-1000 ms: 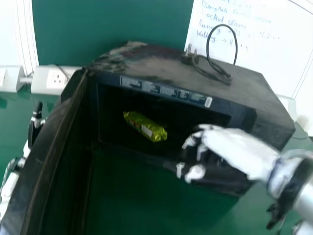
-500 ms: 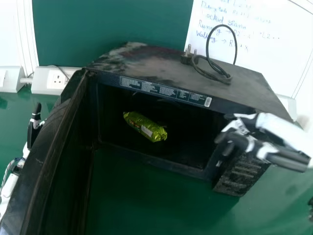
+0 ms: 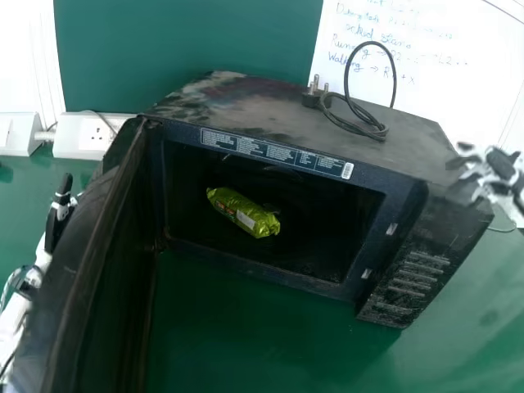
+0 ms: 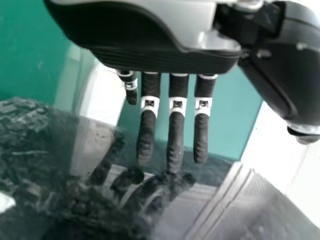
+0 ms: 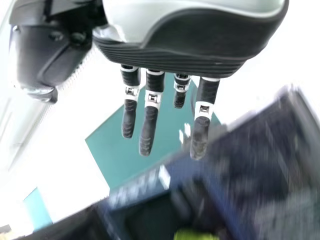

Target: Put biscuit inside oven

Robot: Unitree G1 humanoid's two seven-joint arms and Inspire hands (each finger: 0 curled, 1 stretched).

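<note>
Yellow-green biscuit [image 3: 243, 212] lies inside the oven [image 3: 246, 106]; the door [image 3: 86, 229] stands open on the left. Left hand [image 3: 59, 214]: positioned beside the door's outer face, fingers straight; contact cannot be determined. Right hand [image 3: 501, 165]: located near the oven's right side, fingers extended and apart. Cord [image 3: 360, 129] rests on the oven top.

Right hand [image 3: 501, 182] blurred, cut off by head view's edge. Oven door [image 3: 82, 246] cut off too. Label strip [image 3: 274, 153] print too small.
</note>
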